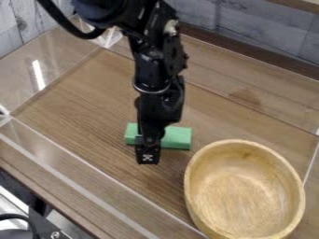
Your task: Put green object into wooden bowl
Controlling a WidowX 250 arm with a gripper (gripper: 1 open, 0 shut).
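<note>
Nearest us, the wide round light-tan wooden bowl (244, 190) sits empty on the wood-grain table (75, 117). Just beyond and to its left, the black gripper (151, 149) points straight down, just in front of the small flat mint-green rectangular block (177, 137). The block lies flat on the table, partly hidden behind the fingers, ungripped. This looks like the grasp step: next, move over the block, close on it, then lift.

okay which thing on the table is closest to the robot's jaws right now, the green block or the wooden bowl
The green block. The gripper sits right in front of it, hiding its middle, while the wooden bowl lies apart, toward the lower right, with nothing in it.
</note>
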